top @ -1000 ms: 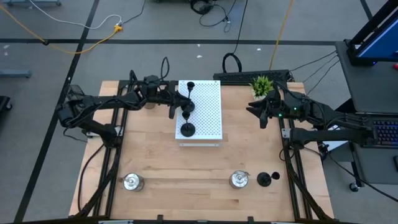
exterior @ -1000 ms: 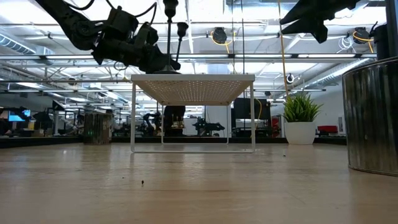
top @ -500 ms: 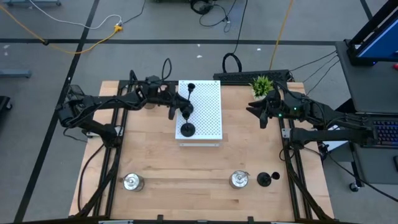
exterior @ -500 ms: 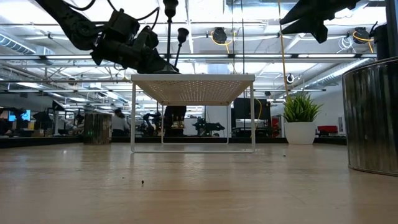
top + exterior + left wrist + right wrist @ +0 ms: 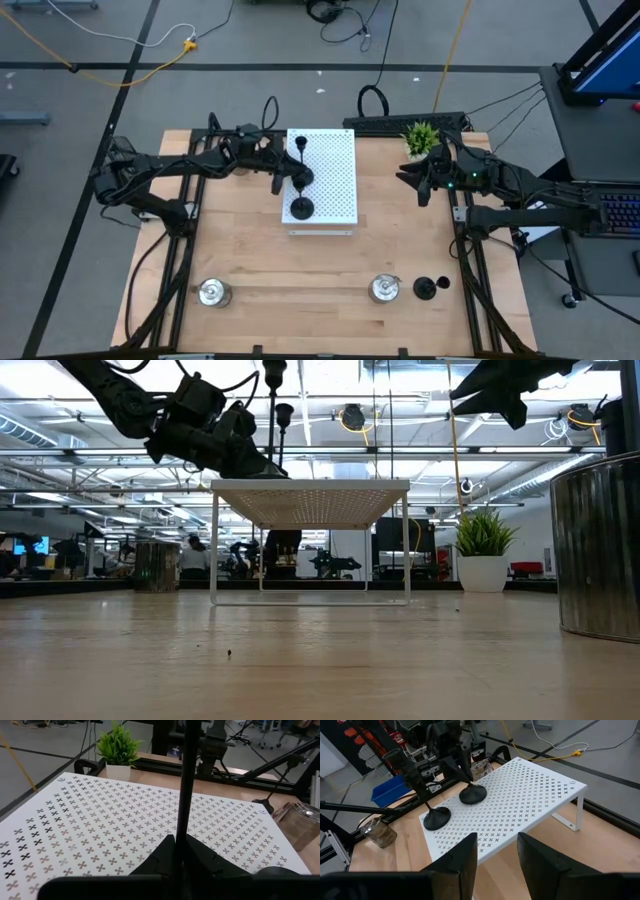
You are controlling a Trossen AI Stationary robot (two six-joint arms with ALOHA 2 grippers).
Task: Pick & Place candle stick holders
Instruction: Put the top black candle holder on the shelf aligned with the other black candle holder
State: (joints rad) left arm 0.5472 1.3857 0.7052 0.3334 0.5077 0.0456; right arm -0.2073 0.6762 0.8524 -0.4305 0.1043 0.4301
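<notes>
- I see my left gripper (image 5: 181, 851) pinched tight on the thin stem of a black candle stick holder (image 5: 300, 172), matte black with a round domed base sitting on the white perforated board (image 5: 335, 185).
- A second black holder (image 5: 300, 209) stands on the same board, just beside the gripped one, nearer the board's front edge.
- My right gripper (image 5: 420, 183) hovers past the board's far side from the left gripper, by the small potted plant (image 5: 420, 137), fingers (image 5: 461, 861) partly apart, holding nothing.
- Well apart from both grippers, near the counter (image 5: 300, 275) front: two squat shiny silver holders (image 5: 212, 292) (image 5: 384, 289) and a third black holder (image 5: 425, 288).
- Another glassy holder (image 5: 376, 831) sits on the counter beside the board, under my left arm.
</notes>
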